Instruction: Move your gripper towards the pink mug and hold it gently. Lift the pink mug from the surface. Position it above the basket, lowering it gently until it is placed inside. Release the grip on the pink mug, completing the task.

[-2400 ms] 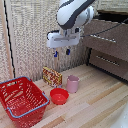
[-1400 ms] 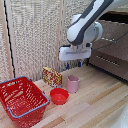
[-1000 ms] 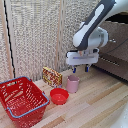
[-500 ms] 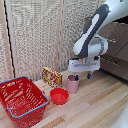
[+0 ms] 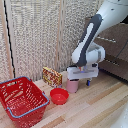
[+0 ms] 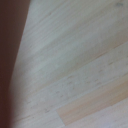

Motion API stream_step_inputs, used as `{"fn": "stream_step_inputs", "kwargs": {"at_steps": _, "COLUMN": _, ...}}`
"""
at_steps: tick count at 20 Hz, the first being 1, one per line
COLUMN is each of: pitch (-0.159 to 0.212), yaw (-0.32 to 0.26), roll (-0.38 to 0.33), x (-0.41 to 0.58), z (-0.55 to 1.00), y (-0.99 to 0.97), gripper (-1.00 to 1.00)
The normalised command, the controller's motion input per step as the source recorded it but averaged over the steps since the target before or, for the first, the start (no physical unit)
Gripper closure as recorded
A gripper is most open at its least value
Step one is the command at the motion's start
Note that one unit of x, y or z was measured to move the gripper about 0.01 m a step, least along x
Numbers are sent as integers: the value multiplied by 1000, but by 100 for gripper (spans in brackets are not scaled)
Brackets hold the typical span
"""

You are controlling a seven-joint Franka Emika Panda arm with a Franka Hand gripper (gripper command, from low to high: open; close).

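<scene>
— Pink mug (image 5: pixel 73 86) is standing at centre frame, beside the red bowl (image 5: pixel 59 95); is the tool (image 5: pixel 82 75) gripping it?
— Tool is sitting right over it; fingers open, not gripping it. Lifting and placing into the basket (image 5: pixel 35 107), lower left, are remaining.

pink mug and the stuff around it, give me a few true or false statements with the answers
1. The pink mug stands upright on the wooden floor. True.
2. The pink mug is already inside the basket. False: it stands outside, to the exterior view's right of the basket.
3. The end effector is right above the pink mug. True.
4. The red bowl lies between the basket and the pink mug. True.
5. The patterned box is inside the basket. False: it stands on the floor behind the red bowl.
6. The wrist view shows the basket mesh. False: it shows only wood grain and a dark blur.
</scene>
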Motion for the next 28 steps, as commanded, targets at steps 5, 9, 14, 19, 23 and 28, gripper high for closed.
{"fn": "stream_step_inputs", "kwargs": {"at_steps": 5, "pitch": 41, "yaw": 0, "roll": -4, "x": 0, "z": -53, "y": 15, "gripper": 100}}
{"fn": "stream_step_inputs", "kwargs": {"at_steps": 9, "pitch": -3, "yaw": 0, "roll": 0, "x": 12, "z": 49, "y": -1, "gripper": 100}}
{"fn": "stream_step_inputs", "kwargs": {"at_steps": 14, "pitch": -2, "yaw": 0, "roll": 4, "x": 122, "z": 170, "y": 0, "gripper": 100}}
{"fn": "stream_step_inputs", "kwargs": {"at_steps": 19, "pitch": 5, "yaw": 19, "roll": 17, "x": 240, "z": 144, "y": -9, "gripper": 100}}
{"fn": "stream_step_inputs", "kwargs": {"at_steps": 23, "pitch": 69, "yaw": 37, "roll": 89, "x": 317, "z": 386, "y": -99, "gripper": 100}}
{"fn": "stream_step_inputs", "kwargs": {"at_steps": 28, "pitch": 150, "yaw": 81, "roll": 114, "x": 285, "z": 687, "y": -157, "gripper": 100}}
